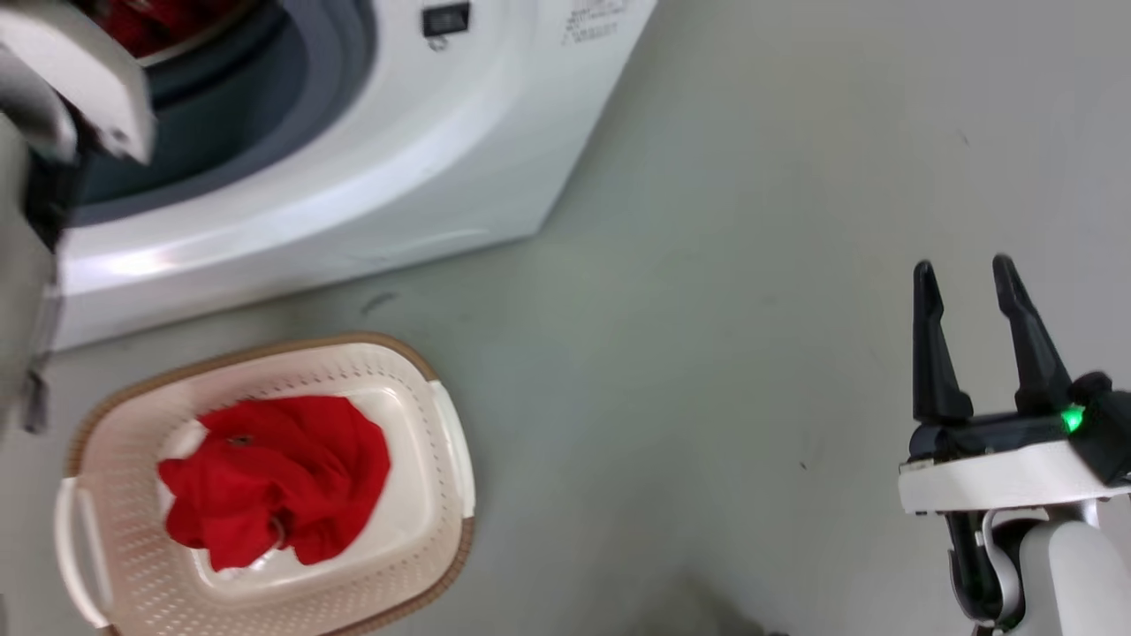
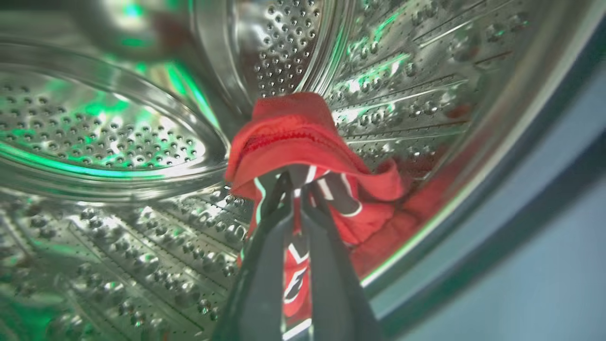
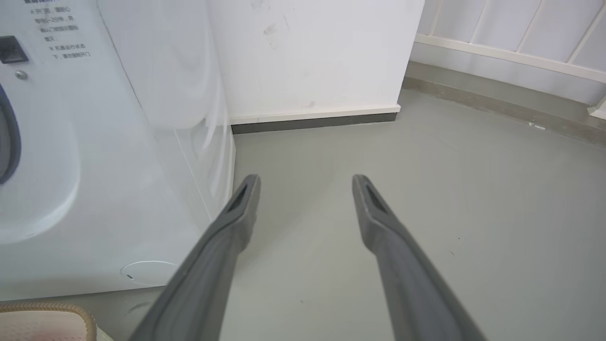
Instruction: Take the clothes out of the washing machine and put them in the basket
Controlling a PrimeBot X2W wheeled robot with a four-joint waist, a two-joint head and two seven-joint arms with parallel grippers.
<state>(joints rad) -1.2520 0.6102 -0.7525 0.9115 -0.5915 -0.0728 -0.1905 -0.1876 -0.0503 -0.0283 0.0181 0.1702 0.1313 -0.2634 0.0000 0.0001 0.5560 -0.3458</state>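
Inside the washing machine (image 1: 371, 168), the left wrist view looks into the perforated steel drum (image 2: 109, 137). There my left gripper (image 2: 297, 182) is shut on a red garment (image 2: 293, 128) with a black-and-white print, which drapes over the fingertips. Another red garment (image 1: 278, 477) lies in the cream basket (image 1: 442, 530) on the floor in front of the washer. A bit of red cloth (image 1: 146, 26) shows in the port at the head view's top left. My right gripper (image 1: 963, 274) (image 3: 305, 182) stands open over bare floor, well right of the basket, holding nothing.
The pale left forearm (image 1: 71, 79) reaches into the grey-rimmed port (image 1: 292, 106). The washer's side panel (image 3: 109, 142) stands left of my right gripper, with a white wall (image 3: 312, 57) and baseboard behind. Grey floor (image 1: 707, 309) spreads to the right.
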